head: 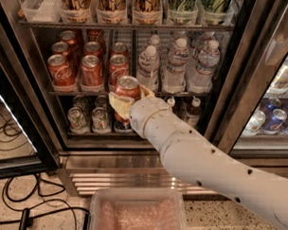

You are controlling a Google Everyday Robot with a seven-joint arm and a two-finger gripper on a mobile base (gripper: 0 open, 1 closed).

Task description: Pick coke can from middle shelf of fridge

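**Red Can Held at the Front of the Fridge**

The gripper at the end of the thick white robot arm was inside the open front of the big steel-framed display fridge. Its pale yellow fingers were clamped on the small red coke can with the silver top, one finger on each side.

The can stood up straight. It was at the front edge of the thin dark wire middle shelf, in front of the rail, and it sat lower than the cans in the rows. (Its bottom was hidden by the gripper.)

Behind it and to the left, more red cans stood in lanes on the same shelf. Clear plastic water bottles with white caps stood in lanes to the right.

Green-and-white cans were on the rack below. Tall cans were on the rack above.

A clear plastic box sat low in the view, in front of the fridge. Black cables lay on the floor to the left.
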